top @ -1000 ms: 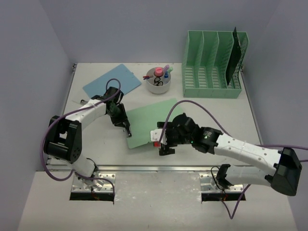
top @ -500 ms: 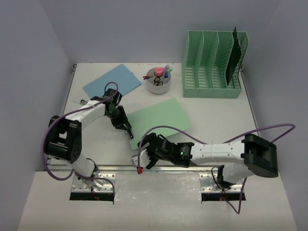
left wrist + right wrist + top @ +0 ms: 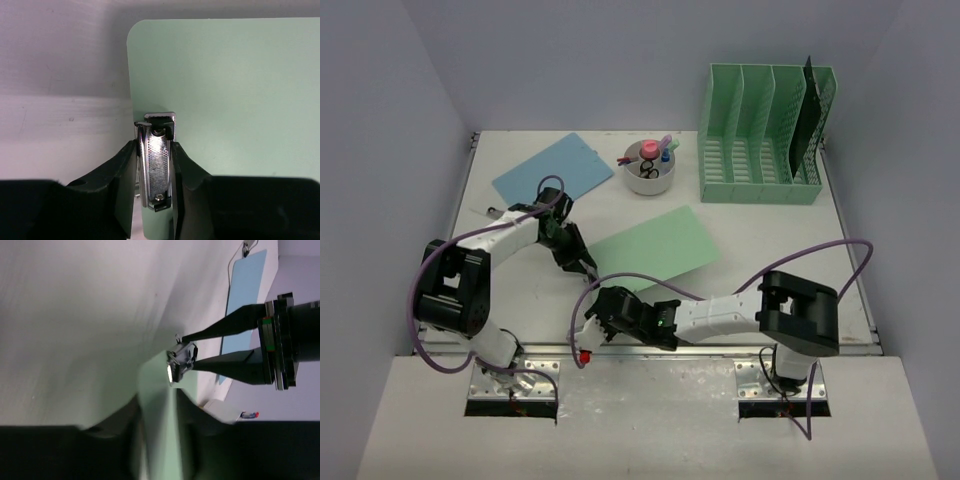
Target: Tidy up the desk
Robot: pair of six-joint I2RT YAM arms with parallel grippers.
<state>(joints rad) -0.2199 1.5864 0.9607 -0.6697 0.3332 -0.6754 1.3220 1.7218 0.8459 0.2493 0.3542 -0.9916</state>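
The worktop [image 3: 770, 250] is seen from above as a large, flat, off-white rectangle filling the floor of a pale lavender enclosure, with a metal rail [image 3: 670, 349] run along its near edge just ahead of the arm bases. Its surface is plain and matt. At its far right corner a mint-green file rack [image 3: 760, 140] is stood upright, with a black folder [image 3: 807, 110] slotted into the rightmost compartment; it is presumably where flat items are meant to be filed. A green clipboard [image 3: 660, 248] is found near the middle, set at an angle, and a blue board [image 3: 552, 168] is laid flat towards the far left corner, well apart from the rack. Between the blue board and the rack a white bowl [image 3: 648, 178] is set, in which pens and scissors are gathered. The left gripper [image 3: 578, 262] is clamped narrowly on the clipboard's metal clip [image 3: 156, 160], judged to be the firmest handle on so thin a sheet. The right gripper [image 3: 158, 407] is placed at the near left edge of the same clipboard, with a finger on either side of the green sheet. That wrist view is blurred, so it cannot be told whether a grip is made. A two-handed hold is probably intended, so that the clipboard may be tipped on edge for the rack.
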